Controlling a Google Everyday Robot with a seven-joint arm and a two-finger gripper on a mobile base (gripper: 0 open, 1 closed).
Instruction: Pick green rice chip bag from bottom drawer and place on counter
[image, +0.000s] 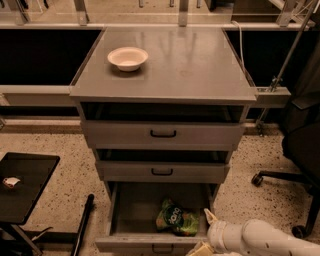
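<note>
**Spotter:** As you look down into the bottom drawer (132, 212), which stands pulled out, you find the green rice chip bag (176, 219) lying on its floor, right of the middle and toward the front.

**Second:** Which way does it run for you?

**Spotter:** Its long axis goes left to right, dipping a little at the right end. The darker panel with the white lettering faces up, nearer the left end.

**Second:** And what do you have around it?

**Spotter:** Above it you have two shallower drawers (162, 134), both slightly open, and then the grey counter (195, 65) with a white bowl (128, 58) at its back left. The floor (65, 195) is speckled. A black side table (25, 192) stands at the left, and a dark office chair (300, 150) at the right.

**Second:** Where is your pincer?

**Spotter:** Your gripper (204, 233) sits at the lower right edge of the view, by the drawer's front right corner and just right of the bag. Its fingers (209, 216) stand apart, one pointing up beside the bag's right end and the other cut off by the lower edge. Nothing is held between them. Whether the upper finger touches the bag, I cannot tell.
</note>
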